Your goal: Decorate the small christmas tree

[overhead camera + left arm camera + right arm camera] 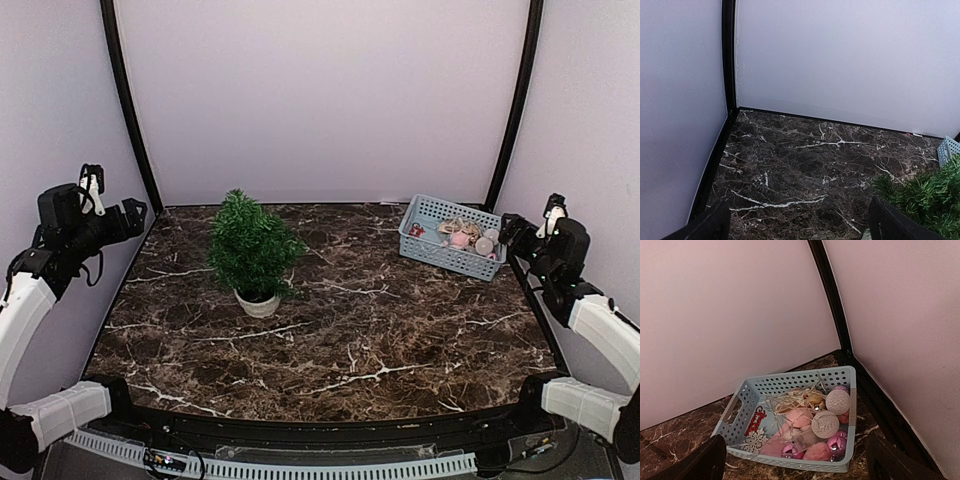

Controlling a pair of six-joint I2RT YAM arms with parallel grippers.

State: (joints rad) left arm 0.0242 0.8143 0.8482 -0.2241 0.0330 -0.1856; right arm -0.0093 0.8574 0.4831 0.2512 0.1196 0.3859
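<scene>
Top view: small christmas tree (252,248), a bushy dark-green cone in a round white pot (258,304), stands upright on the dark brown white-veined marble tabletop (380,340), left of centre. Light-blue perforated plastic basket (450,238) of ornaments sits far right. Left gripper (137,212) is raised at the table's left edge, with the tree well off to its right and lower. Right gripper (508,228) is just beside the basket's right end. Can't tell the finger gap on either from here.

Left wrist: left fingers (702,227) are spread wide, marble between them. Tree branches poke in beside the right-hand finger, and a basket corner shows beyond them.

Right wrist: right fingers (692,462) are spread wide, basket straight ahead between them, not touched. Inside are two white string-wrapped balls (825,424), shiny pink baubles (836,445), a white snowflake (755,440), a red lettered tag (755,422) and a tangle of thin light wire (785,402).
</scene>
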